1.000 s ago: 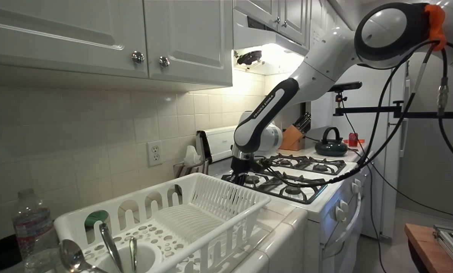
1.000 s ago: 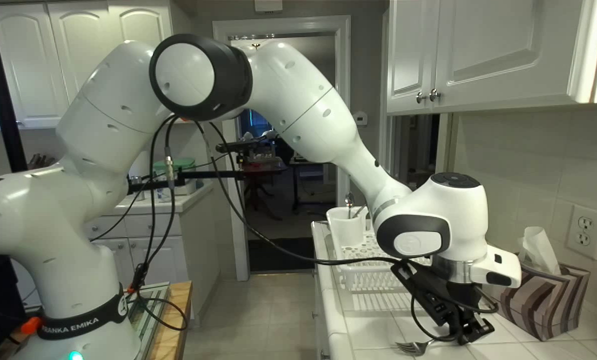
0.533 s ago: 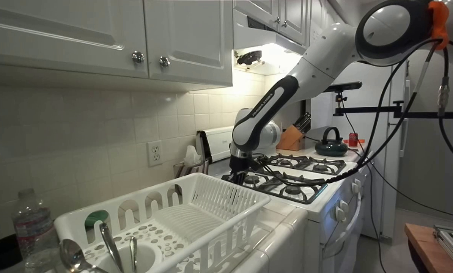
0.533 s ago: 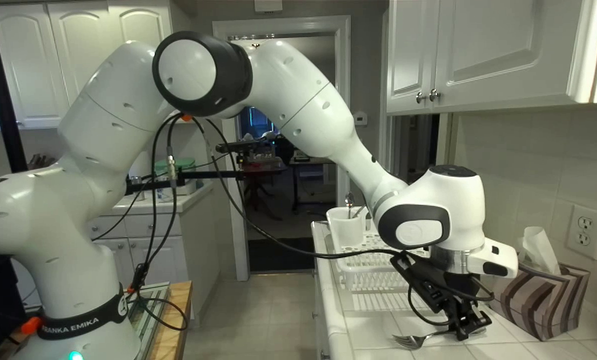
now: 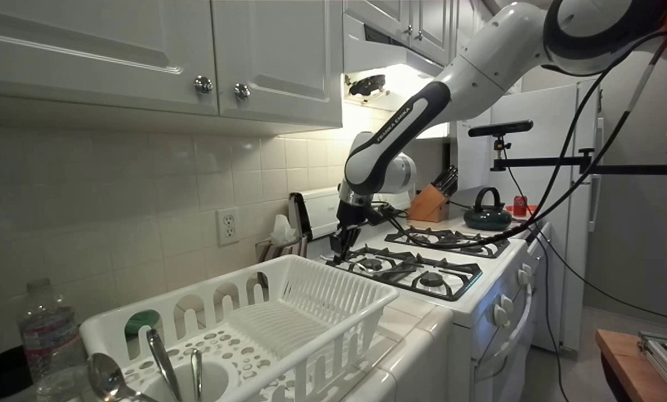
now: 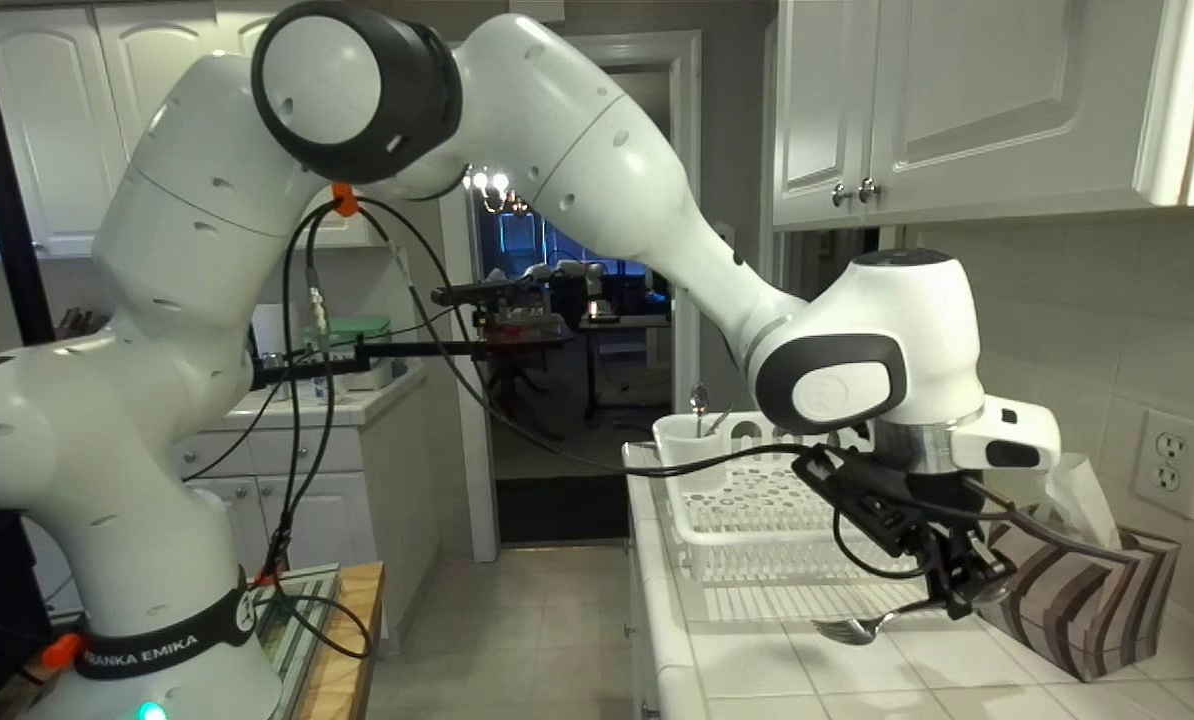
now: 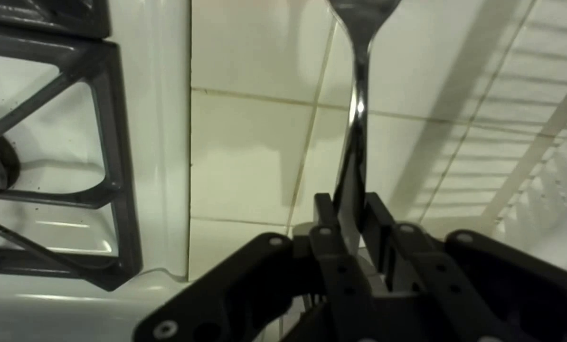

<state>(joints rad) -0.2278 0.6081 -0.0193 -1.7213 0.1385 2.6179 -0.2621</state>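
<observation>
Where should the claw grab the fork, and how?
I'd come from above and squeeze the fork on both sides of its handle. The handle is long and slim, so it should suit a pinch, and the tines point away at the far end. The claw already grips it there.

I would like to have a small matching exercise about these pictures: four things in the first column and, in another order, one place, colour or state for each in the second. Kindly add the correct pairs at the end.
Things
1. fork
2. tissue box
3. kettle
4. dish rack

Places, colours, states
A. dark green, near a red can
B. white, with openings in its sides
C. held in the gripper
D. striped, with a white tissue sticking out

Right pairs: 1-C, 2-D, 3-A, 4-B
</observation>
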